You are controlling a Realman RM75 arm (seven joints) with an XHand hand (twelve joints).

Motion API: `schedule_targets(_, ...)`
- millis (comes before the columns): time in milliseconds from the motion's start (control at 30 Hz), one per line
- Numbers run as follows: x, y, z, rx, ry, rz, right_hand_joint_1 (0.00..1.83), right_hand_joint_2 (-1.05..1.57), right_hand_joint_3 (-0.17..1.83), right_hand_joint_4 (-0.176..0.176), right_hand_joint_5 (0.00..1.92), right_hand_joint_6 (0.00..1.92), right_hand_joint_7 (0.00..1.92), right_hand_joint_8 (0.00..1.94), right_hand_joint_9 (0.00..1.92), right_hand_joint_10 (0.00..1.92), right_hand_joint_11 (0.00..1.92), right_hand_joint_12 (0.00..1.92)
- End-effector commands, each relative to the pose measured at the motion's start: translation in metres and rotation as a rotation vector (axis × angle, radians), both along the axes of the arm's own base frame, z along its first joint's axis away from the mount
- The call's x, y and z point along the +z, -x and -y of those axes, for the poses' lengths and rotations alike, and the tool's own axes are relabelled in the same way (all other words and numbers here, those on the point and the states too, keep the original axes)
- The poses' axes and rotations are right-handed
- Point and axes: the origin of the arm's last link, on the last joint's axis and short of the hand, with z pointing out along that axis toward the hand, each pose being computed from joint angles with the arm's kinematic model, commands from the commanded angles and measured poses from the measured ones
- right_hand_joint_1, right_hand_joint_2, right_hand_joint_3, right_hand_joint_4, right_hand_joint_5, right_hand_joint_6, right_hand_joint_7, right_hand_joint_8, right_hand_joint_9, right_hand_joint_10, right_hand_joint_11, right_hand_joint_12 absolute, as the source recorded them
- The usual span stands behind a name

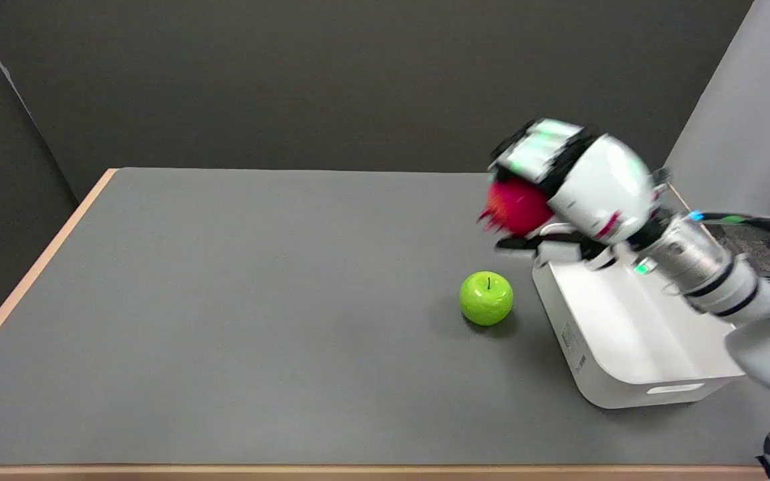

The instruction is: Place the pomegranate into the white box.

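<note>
Right hand (562,184) fingers clamp pomegranate (517,206) above white box (625,374) far rim | green apple (486,298) just left | grey bench (224,300), dark walls

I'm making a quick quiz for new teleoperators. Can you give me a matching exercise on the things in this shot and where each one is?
Things:
1. pomegranate
2. green apple
3. white box
4. right hand

Places or states:
A. standing on the table's right side
B. gripping the red fruit
C. held in the air
D. on the table left of the box

Pairs: 1-C, 2-D, 3-A, 4-B
</note>
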Motion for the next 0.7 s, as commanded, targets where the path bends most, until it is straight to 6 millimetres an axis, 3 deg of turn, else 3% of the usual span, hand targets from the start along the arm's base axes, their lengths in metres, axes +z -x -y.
schedule_targets(33, 0.145, -0.037, -0.041, 0.054, 0.542, 0.143, 1.18, 1.14, 0.27, -0.176, 0.68, 1.45, 0.73, 1.48, 0.84, 1.43, 0.62, 1.72)
schedule_targets(300, 0.162, -0.001, -0.071, -0.123, 0.633, 0.182, 1.18, 1.14, 0.28, -0.176, 0.68, 1.46, 0.73, 1.49, 0.86, 1.47, 0.63, 1.73)
schedule_targets(533, 0.139, 0.031, -0.079, -0.256, 0.510, 0.280, 1.18, 1.13, 0.29, -0.176, 0.68, 1.46, 0.73, 1.49, 0.87, 1.47, 0.64, 1.73)
schedule_targets(700, 0.130, 0.042, -0.079, -0.303, 0.471, 0.317, 1.19, 1.12, 0.30, -0.176, 0.68, 1.46, 0.73, 1.49, 0.87, 1.47, 0.63, 1.73)
